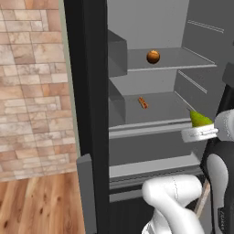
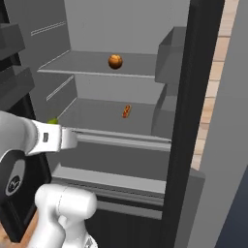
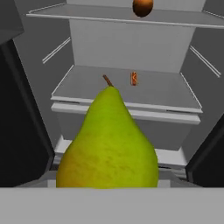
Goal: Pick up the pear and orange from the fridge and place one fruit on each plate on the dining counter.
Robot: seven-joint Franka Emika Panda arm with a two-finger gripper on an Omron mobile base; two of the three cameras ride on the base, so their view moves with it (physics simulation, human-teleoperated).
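Observation:
The yellow-green pear (image 3: 109, 144) sits close in front of the hand camera, stem pointing up, and covers the fingertips. My gripper (image 1: 200, 127) is shut on it, holding it in the air just in front of the fridge's middle shelf; the pear's top (image 1: 199, 119) shows above the white hand, and a green sliver of the pear (image 2: 52, 120) peeks out behind the wrist. The orange (image 1: 153, 56) (image 2: 115, 61) (image 3: 142, 6) rests on the upper shelf of the open black fridge (image 1: 91, 91). The plates and the dining counter are out of view.
A small orange-red item (image 1: 143, 103) (image 2: 126, 111) lies on the middle shelf. Grey bins (image 1: 116, 52) jut out at the shelves' side. A brick wall (image 1: 32, 91) and wooden floor (image 1: 41, 205) lie left of the fridge. The black frame post (image 2: 203, 97) stands to the right.

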